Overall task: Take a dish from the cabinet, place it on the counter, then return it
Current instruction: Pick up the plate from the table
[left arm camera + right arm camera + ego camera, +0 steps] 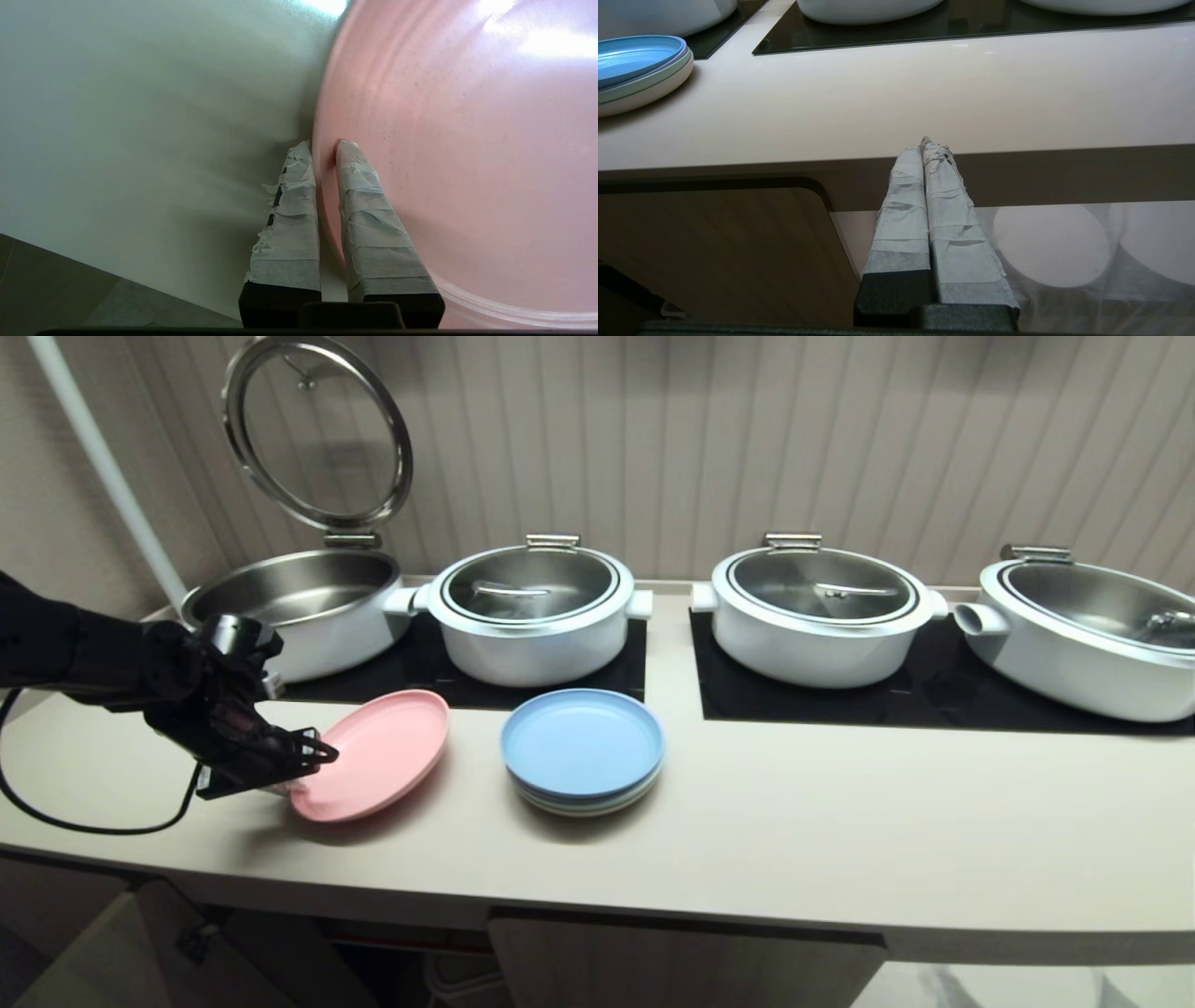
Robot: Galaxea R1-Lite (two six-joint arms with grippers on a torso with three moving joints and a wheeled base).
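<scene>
With the pink dish (378, 753) already on the desk (747, 803), the left gripper (303, 775) pinched its rim; returning it to the cabinet remained.

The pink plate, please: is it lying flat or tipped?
Tipped: the pink plate has its near rim pinched by the left gripper and the opposite side raised.

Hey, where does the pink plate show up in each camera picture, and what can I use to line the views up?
Head view: the pink plate sits on the counter at left, its near rim in the left pincer.
Left wrist view: it fills the right side, with one finger outside the rim and the other inside.
Right wrist view: not in it.
Shared landmark: the cream counter; the blue-topped plate stack links the head and right wrist views.
</scene>
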